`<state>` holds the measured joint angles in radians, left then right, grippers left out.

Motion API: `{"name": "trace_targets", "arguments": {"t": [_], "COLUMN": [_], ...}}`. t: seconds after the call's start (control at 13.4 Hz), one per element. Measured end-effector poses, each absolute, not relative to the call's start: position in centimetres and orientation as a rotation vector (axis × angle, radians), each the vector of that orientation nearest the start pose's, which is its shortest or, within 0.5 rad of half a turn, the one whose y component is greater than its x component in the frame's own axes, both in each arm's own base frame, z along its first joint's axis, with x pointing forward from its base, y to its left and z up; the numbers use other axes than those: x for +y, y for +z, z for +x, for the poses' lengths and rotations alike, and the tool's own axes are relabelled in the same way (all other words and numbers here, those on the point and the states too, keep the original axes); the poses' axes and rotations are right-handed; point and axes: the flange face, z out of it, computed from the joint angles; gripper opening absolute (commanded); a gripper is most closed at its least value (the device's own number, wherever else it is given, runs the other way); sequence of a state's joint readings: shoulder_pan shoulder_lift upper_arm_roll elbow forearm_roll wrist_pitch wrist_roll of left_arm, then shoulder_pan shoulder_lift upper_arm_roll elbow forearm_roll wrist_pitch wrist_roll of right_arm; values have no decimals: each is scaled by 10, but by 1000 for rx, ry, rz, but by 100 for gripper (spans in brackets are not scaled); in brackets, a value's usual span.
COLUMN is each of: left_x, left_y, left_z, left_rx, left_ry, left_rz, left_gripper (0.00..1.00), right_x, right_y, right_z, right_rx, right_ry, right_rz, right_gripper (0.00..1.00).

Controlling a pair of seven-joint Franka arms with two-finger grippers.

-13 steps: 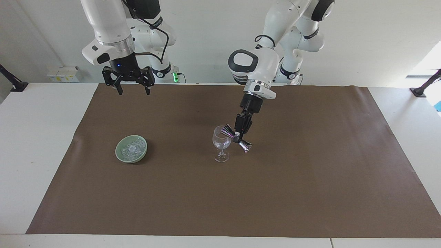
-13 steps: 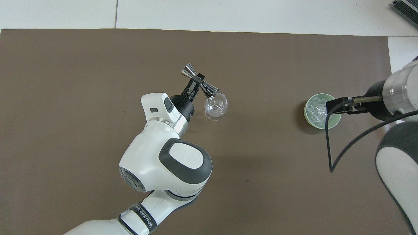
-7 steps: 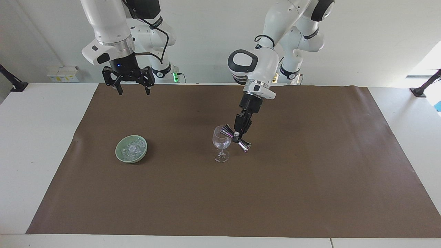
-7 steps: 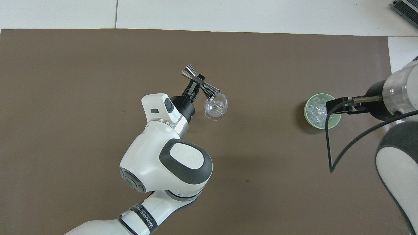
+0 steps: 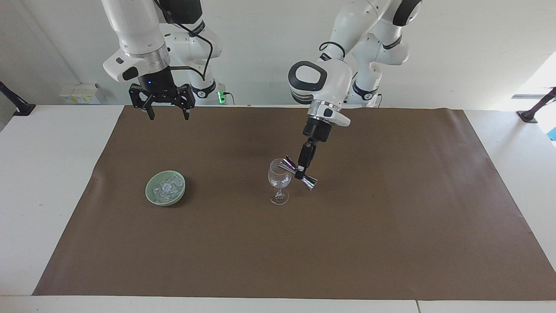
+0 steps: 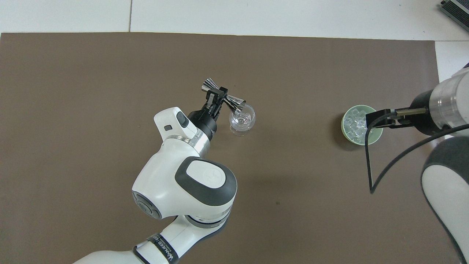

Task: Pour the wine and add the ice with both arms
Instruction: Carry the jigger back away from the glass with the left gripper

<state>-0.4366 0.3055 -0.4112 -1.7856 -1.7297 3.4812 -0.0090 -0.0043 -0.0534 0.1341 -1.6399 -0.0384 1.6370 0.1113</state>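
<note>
My left gripper (image 5: 300, 171) (image 6: 217, 96) is shut on the waist of a silver double-cone jigger (image 5: 309, 182) (image 6: 236, 105). The jigger is tilted, and its higher cone points into the bowl of a clear wine glass (image 5: 278, 181) (image 6: 242, 121) standing mid-mat. No wine can be made out in either view. The ice (image 5: 167, 187) (image 6: 353, 123) lies in a pale green bowl (image 5: 150, 193) (image 6: 374, 137) toward the right arm's end of the table. My right gripper (image 5: 169, 116) (image 6: 375, 118) waits open, high over the ice bowl.
A brown mat (image 5: 391, 226) (image 6: 91, 73) covers most of the white table (image 5: 43, 174). Bowl and glass stand about a bowl's width or two apart on it.
The left wrist has turned a little, and the jigger's tilt over the glass has shifted slightly. The right arm, glass and bowl have not moved.
</note>
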Motion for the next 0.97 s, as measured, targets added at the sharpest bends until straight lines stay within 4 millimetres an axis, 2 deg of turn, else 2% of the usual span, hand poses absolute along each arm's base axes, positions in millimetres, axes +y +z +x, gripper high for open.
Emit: {"name": "trace_targets", "arguments": {"t": [0.37, 0.67, 0.97], "left_x": [-334, -305, -270], "left_y": [451, 462, 464], "left_z": [513, 535, 554], "left_rx": [1380, 1509, 1633], "left_ry": [421, 239, 68], "left_rz": [1626, 1421, 1225], "left_gripper": [0, 0, 0], "right_x": [69, 69, 69], "right_y": [627, 627, 627], "right_z": [540, 540, 540], "right_rx": [-32, -32, -32], "right_ry": [-88, -88, -88], "right_rz": [-3179, -3179, -3179], "right_gripper": [100, 100, 100]}}
